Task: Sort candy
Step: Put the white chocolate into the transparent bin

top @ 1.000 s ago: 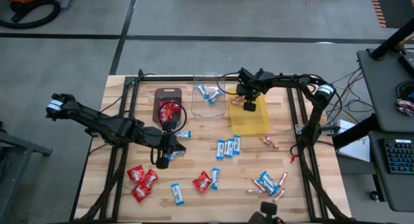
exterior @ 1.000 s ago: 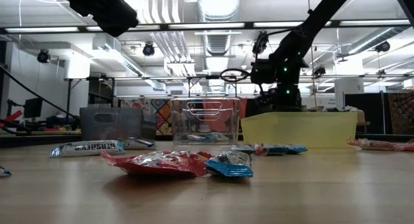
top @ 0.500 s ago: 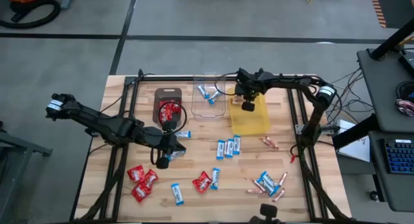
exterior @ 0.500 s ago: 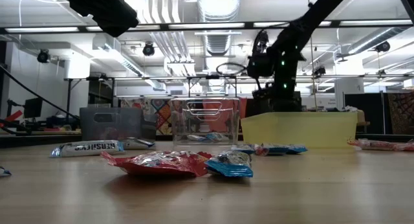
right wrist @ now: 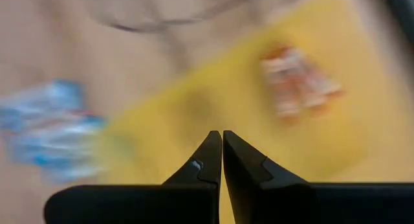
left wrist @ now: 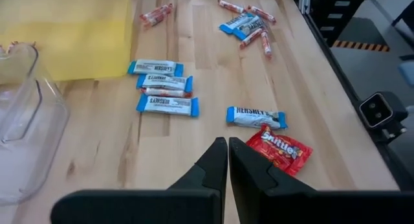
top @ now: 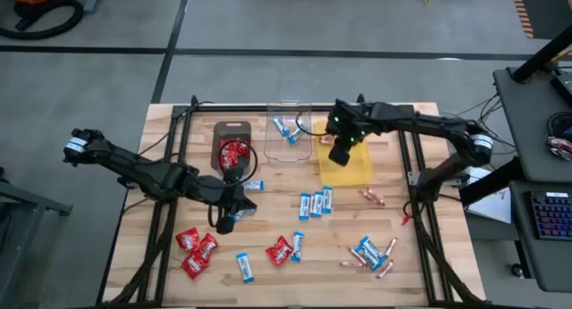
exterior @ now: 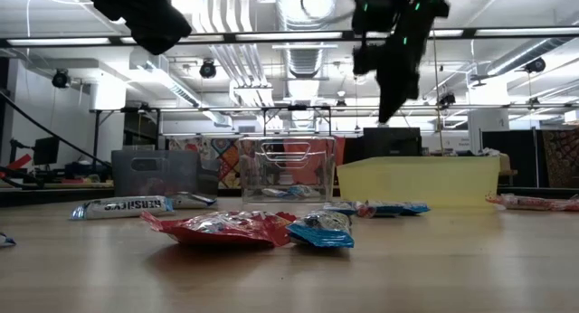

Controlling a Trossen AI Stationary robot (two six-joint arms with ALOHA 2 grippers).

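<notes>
Both grippers pinched together; right gripper (top: 339, 155) has risen above yellow tray (top: 356, 169)

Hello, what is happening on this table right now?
A two-armed robot is sorting candy into trays. The right gripper hangs shut and empty above the yellow tray, where a pinkish stick candy lies. The left gripper waits shut over the table. Many candies remain loose, such as a blue bar.

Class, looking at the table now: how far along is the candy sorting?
Partly done: red packets lie in the dark tray, blue bars in the clear tray, copper sticks in the yellow tray. Neither the left gripper nor the right gripper holds anything. Many loose candies remain on the table.
</notes>
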